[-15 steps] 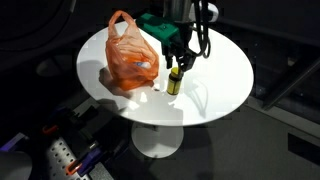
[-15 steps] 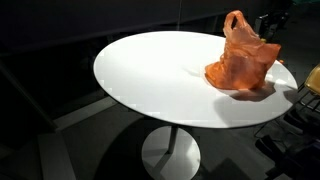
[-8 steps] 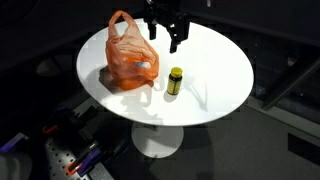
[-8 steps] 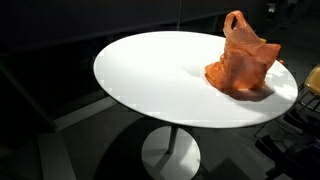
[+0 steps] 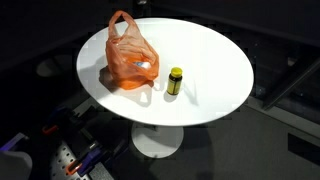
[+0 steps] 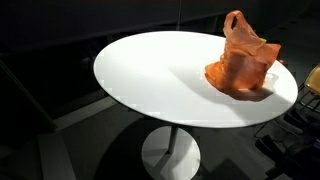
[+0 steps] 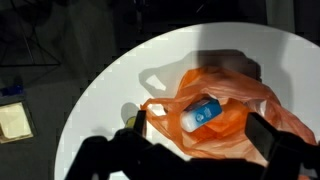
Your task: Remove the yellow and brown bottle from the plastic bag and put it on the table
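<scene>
The yellow and brown bottle stands upright on the round white table, just beside the orange plastic bag and apart from it. In the wrist view the bottle shows as a small yellowish shape next to the bag. My gripper hangs high above the bag, open wide, with nothing between its fingers. It is out of frame in both exterior views. In an exterior view the bag hides the bottle.
A blue and white pack lies inside the bag. The table stands on a single pedestal over dark floor. Equipment with coloured parts sits below the table's edge. A pale square object lies on the floor.
My gripper let go of the bottle, opened wide and rose up out of the exterior view. The bottle stays upright on the table where it was set.
</scene>
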`<state>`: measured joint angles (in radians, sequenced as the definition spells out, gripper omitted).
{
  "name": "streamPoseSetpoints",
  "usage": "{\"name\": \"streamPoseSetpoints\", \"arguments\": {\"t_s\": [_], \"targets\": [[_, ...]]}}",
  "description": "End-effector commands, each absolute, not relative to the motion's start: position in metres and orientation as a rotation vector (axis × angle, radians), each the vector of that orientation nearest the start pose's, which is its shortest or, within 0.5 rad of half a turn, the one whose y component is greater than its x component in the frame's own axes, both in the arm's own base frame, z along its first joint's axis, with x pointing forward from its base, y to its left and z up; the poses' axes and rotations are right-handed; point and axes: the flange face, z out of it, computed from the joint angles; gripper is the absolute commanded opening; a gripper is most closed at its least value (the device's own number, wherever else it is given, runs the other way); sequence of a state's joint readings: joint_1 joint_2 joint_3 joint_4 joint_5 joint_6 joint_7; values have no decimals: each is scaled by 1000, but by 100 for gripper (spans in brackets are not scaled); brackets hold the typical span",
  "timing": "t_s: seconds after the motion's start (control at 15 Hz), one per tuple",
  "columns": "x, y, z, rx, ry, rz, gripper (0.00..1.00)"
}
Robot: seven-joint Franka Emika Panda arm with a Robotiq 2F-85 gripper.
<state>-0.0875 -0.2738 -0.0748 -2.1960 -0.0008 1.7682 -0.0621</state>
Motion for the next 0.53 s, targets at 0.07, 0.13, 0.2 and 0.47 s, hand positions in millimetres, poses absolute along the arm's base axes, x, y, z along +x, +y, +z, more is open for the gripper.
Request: {"name": "streamPoseSetpoints", "arguments": {"t_s": [0.07,0.13,0.2,0.47], "targets": [[421,-57,521,-3117,166,239,100],[418,-54,525,-3119,169,238,100],[416,-52,527,-3122,176,239,100],[423,-55,521,-3102,144,234,100]]}}
